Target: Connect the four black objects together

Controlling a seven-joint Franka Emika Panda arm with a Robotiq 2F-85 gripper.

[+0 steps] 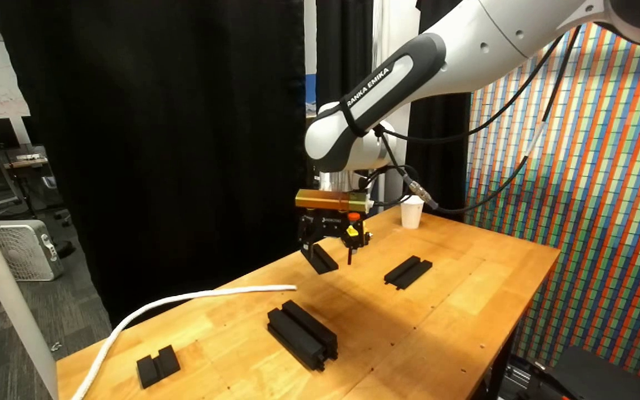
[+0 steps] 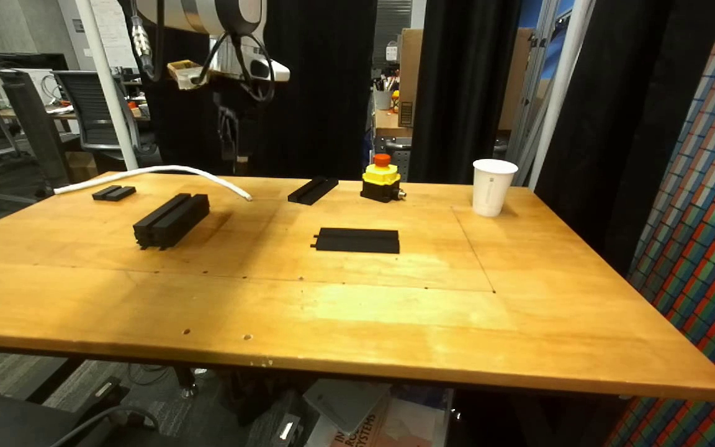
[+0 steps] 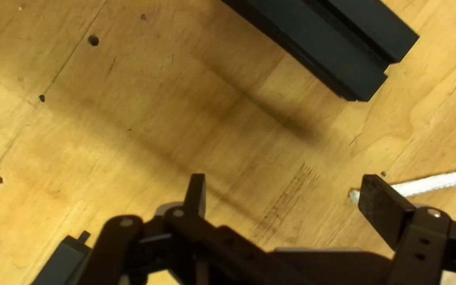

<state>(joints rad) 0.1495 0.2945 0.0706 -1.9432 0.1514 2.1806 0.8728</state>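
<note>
Hand [image 3: 283, 183] aloft; black bars [image 3: 315, 37] below

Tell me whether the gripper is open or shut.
The gripper is open: in the wrist view its fingers stand wide apart, with nothing held between them.

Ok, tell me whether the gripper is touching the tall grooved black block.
Apart. The wrist view shows it: a stretch of the wooden table is visible between the open gripper and the tall grooved black block.
</note>
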